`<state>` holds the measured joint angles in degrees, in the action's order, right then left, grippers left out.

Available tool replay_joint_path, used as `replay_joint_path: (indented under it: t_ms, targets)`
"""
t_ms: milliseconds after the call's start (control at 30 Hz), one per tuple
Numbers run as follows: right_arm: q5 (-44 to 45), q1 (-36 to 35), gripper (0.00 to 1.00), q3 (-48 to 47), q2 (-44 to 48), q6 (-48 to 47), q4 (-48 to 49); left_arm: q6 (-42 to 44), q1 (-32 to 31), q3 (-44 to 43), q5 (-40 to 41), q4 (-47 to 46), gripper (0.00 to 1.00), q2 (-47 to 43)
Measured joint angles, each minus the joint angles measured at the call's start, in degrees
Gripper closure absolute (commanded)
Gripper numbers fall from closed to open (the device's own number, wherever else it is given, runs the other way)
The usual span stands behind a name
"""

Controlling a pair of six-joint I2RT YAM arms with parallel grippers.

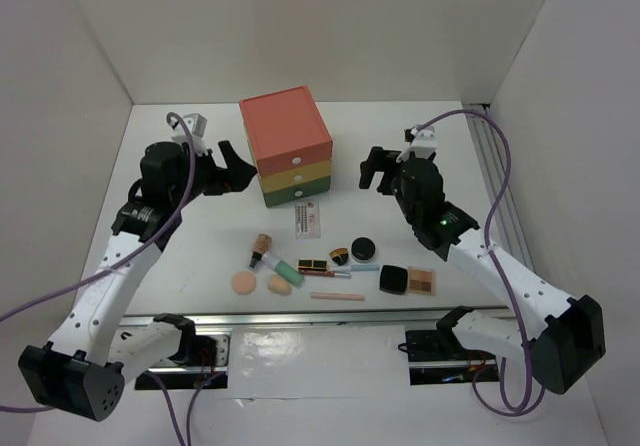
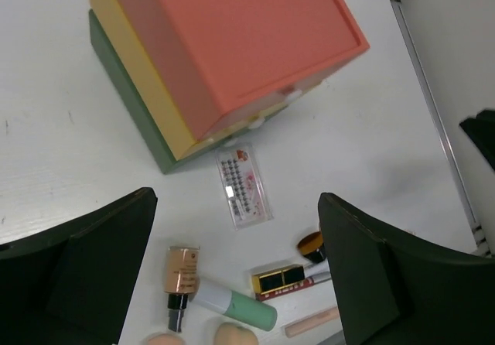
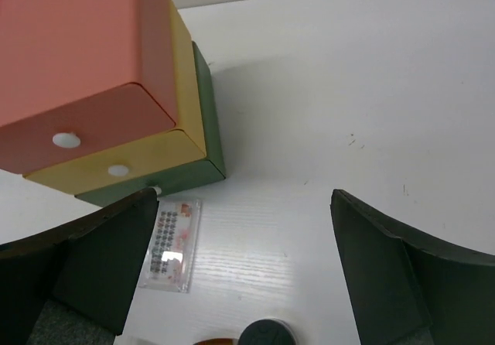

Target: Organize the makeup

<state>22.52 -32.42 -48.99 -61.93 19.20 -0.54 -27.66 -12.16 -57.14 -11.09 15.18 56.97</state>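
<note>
Makeup [image 1: 313, 264] all lies loose on the desk [image 1: 200, 256], near the shut box [image 1: 287, 136]; both jaws spread, empty. Nothing sorted yet.

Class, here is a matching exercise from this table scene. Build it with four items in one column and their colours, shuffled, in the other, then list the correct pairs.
Items
1. tube
2. sponge puffs
3. round compact
4. middle drawer

Colours
A. black
B. yellow
C. mint green
D. peach

Pairs: 1-C, 2-D, 3-A, 4-B
</note>
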Motion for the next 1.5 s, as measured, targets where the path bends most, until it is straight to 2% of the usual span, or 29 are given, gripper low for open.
replay_joint_path:
  t_ms: [267,333,433,533,733,800,1000,1067,1133,1167,1333,1500]
  targets:
    - [-6.8,-2.9,0.00,-1.4,-5.4,-2.8,-1.2,-0.9,0.1,-20.6,6.0,6.9,0.00,12.5]
    - [-8.2,-4.2,0.01,-2.4,-8.0,-3.4,-1.3,-1.0,0.1,-24.1,7.0,7.5,0.03,15.6]
    - [-8.3,-7.9,0.05,-5.2,-11.9,-4.2,-1.5,-1.2,0.1,-28.5,9.0,9.0,0.14,21.2]
    - [-6.6,-12.7,0.08,-8.2,-15.5,-5.2,-0.7,-1.5,0.1,-30.5,11.1,10.9,0.22,26.5]
    - [-0.8,-18.3,0.17,-15.4,-24.9,-6.0,0.9,-4.3,0.1,-31.4,12.9,13.9,0.27,34.2]
    - [1.0,-18.2,0.17,-17.7,-28.0,-5.6,1.0,-4.9,0.1,-31.4,12.9,14.2,0.27,35.6]
    - [3.3,-17.2,0.28,-20.6,-33.1,-4.5,2.5,-6.3,0.1,-32.9,12.6,13.6,0.37,37.9]
    - [3.2,-16.8,0.30,-21.9,-34.4,-4.3,3.4,-6.8,0.1,-33.7,12.4,12.9,0.47,38.6]
    - [3.1,-16.2,0.38,-24.2,-36.2,-4.1,4.2,-7.3,0.1,-34.2,11.9,12.2,0.61,39.6]
    - [3.1,-15.9,0.40,-25.1,-36.9,-4.1,4.4,-7.5,0.1,-34.2,11.1,11.3,0.64,40.0]
    - [2.7,-14.1,0.40,-29.7,-40.0,-3.6,4.7,-7.6,0.3,-34.9,10.6,9.2,0.70,41.2]
    - [1.2,-12.6,0.47,-31.0,-41.6,-3.1,4.8,-8.6,0.5,-34.9,10.7,6.9,0.73,42.1]
